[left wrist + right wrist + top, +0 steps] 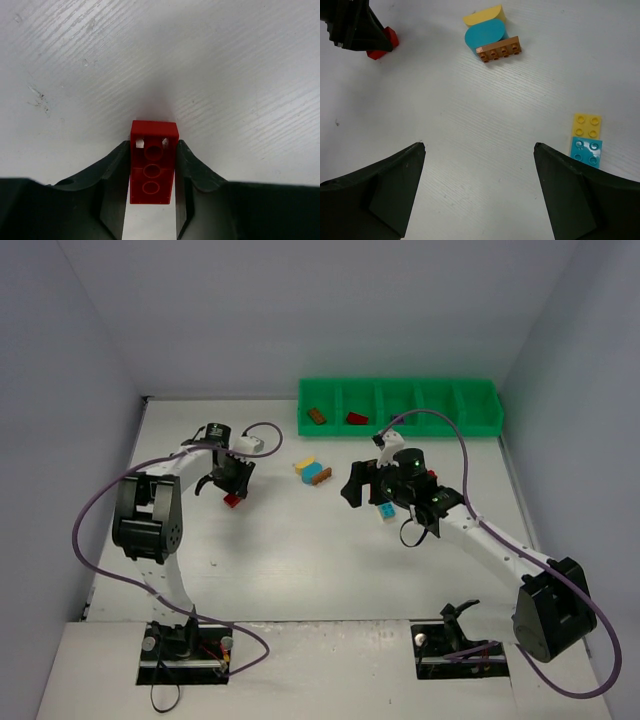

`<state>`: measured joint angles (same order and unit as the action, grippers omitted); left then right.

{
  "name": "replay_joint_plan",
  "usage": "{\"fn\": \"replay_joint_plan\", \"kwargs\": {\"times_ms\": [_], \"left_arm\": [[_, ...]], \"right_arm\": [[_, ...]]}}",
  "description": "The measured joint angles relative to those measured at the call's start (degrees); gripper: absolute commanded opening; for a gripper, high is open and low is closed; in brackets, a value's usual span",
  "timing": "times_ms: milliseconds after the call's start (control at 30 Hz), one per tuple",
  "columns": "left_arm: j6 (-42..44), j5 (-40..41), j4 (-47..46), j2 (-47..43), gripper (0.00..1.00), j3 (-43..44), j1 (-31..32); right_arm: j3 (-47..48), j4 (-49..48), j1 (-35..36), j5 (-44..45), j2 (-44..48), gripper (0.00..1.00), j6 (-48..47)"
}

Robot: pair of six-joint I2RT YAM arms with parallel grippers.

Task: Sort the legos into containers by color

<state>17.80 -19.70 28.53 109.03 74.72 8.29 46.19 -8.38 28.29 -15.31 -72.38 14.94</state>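
Table [300,560], tray [476,426] holding brown brick [316,416], red brick [356,418]

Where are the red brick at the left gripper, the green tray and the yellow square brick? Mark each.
red brick [151,172], left wrist view, middle of its face.
green tray [430,428], top external view, near wall.
yellow square brick [586,126], right wrist view, studded top.

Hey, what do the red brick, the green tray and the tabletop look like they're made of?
The red brick: likely hard moulded plastic, glossy, crisp edges and moulded circles. The green tray: probably plastic too, uniform bright colour, slight sheen. The tabletop: white, matte, faintly streaked; perhaps painted or laminated board, unclear.
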Motion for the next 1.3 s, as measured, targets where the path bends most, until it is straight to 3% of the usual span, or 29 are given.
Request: {"fn": "replay_joint_plan", "kwargs": {"times_ms": [67, 167, 433, 767, 1300], "left_arm": [[-0.2, -0.2, -0.7, -0.5, 0.11, -0.6, -0.1], [-0.3, -0.8, -2.0, -2.4, 0.06, -3.0, 0.0], [-2.1, -5.3, -8.0, -13.7, 0.06, -10.0, 2.0], [-1.9, -8.5, -19.5, -29.2, 0.06, -15.3, 16.3], [-2.0, -9.6, -27.4, -31.2, 0.08, -16.2, 22.0]], "right_arm": [[0.0, 0.0, 0.0, 0.0, 0.0, 0.86, 0.0], [0.0, -0.1, 0.0, -0.1, 0.0, 0.85, 0.0], [5.1, -0.1, 0.3, -3.5, -3.4, 0.79, 1.9], [16.3, -0.2, 1.0, -11.0, -10.6, 0.73, 9.6], [21.6, -0.3, 3.8, -14.3, -16.3, 0.69, 15.6]]}}
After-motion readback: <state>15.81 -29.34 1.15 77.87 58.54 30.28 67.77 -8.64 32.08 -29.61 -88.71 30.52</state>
